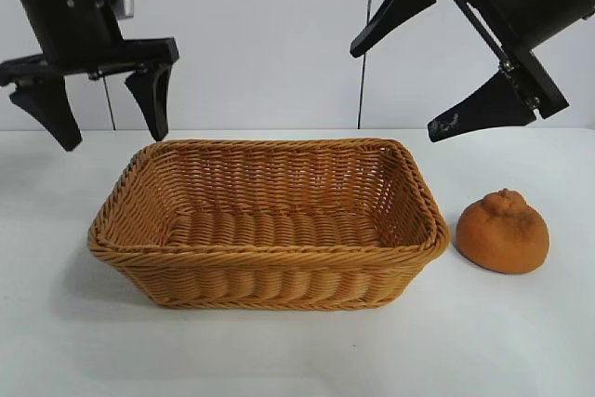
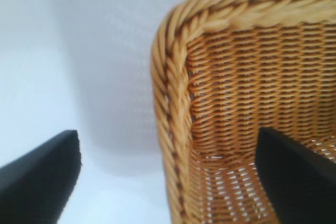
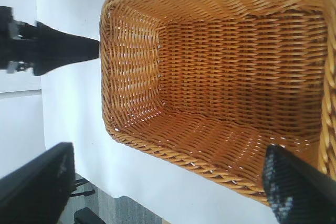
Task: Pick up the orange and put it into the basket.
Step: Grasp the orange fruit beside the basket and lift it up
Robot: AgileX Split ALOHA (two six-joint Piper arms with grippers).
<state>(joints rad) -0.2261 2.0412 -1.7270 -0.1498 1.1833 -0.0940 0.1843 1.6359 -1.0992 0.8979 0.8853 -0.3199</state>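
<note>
On the desk [image 1: 521,341] toward its right edge, the orange [image 1: 502,231] sits just beside the empty basket [image 1: 265,246], while both empty tools, left tool [image 1: 98,109] and right tool [image 1: 418,90], hang spread wide above, neither yet positioned for pickup.

light: bright, even, from above | shadows: soft, under basket [image 1: 270,230] and orange [image 1: 503,231] | blur: left wrist view soft | glare: white table [image 1: 279,350] washed pale
</note>
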